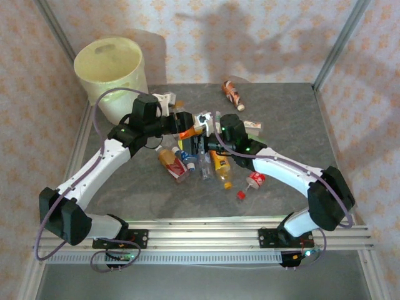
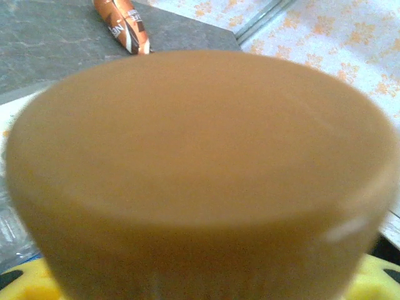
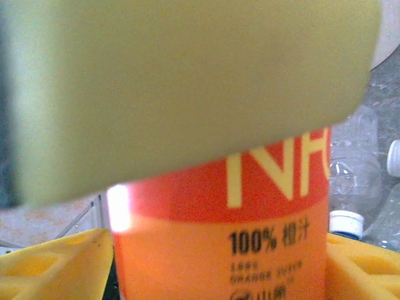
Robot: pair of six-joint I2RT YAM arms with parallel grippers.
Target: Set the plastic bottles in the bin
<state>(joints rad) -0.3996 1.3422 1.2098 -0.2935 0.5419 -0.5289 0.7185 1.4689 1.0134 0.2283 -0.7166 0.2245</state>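
- While the right hand (image 1: 201, 133) is opening around an orange-labelled bottle (image 3: 219, 237), its yellow fingers (image 3: 56, 262) stand at both sides.
- Left hand (image 1: 180, 120): a blurred orange body looms right up against it. It is gripped.
- Both hands meet over the heap of plastic bottles (image 1: 187, 164) mid-bench (image 1: 287, 119).
- Count: two hands. One bin (image 1: 125, 84), far left, well apart. One brown bottle (image 1: 232, 94) alone at the far side. One red-labelled bottle (image 1: 255, 180) beside the right arm. The heap is too tangled to count.

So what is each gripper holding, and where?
Right gripper: letting go of an orange bottle, at its labelled body. Left gripper: a blurred orange-brown thing; which part, cannot tell.
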